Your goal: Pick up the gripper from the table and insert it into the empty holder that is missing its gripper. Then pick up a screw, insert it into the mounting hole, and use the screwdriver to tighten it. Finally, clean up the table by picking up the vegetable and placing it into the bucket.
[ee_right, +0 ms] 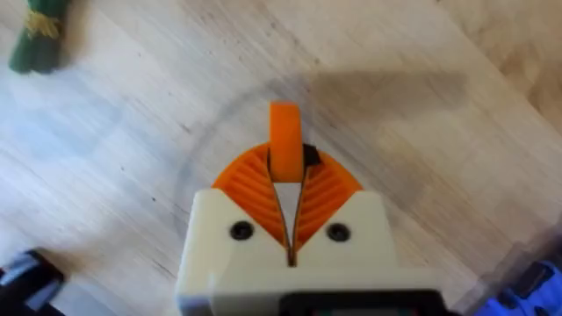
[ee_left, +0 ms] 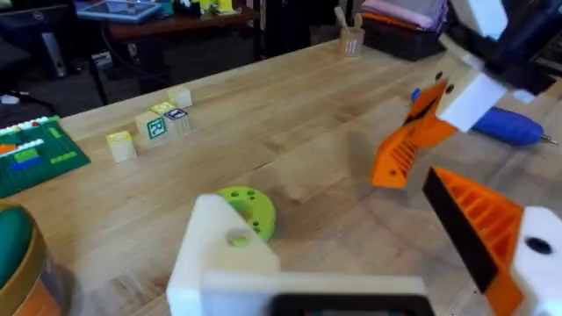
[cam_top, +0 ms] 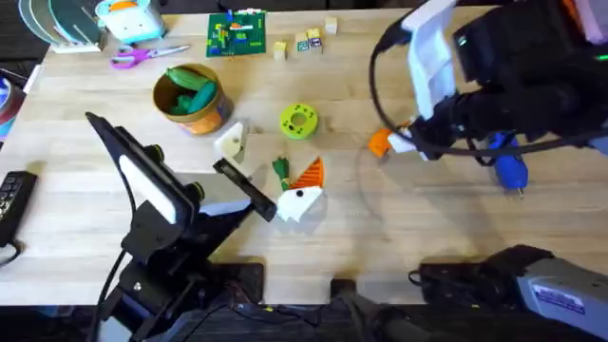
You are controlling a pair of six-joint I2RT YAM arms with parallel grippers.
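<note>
Right gripper (ee_right: 283,189) pinches the gripper (ee_right: 284,140) — lifted, not inserted; left gripper's (cam_top: 302,195) opening unclear; screw, vegetable (cam_top: 280,171) pending.

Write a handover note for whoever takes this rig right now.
Right hand: shut on the loose orange finger, over the table.
Left hand: open, empty; its holder has no finger yet.
Screwdriver: on the table by the right arm.
Vegetable: on the table beside the left hand.
Bucket: holds other green toys.
Done: finger picked up.
Left: insert it, add and tighten a screw, put the vegetable in the bucket. I cannot tell where the screws are.
</note>
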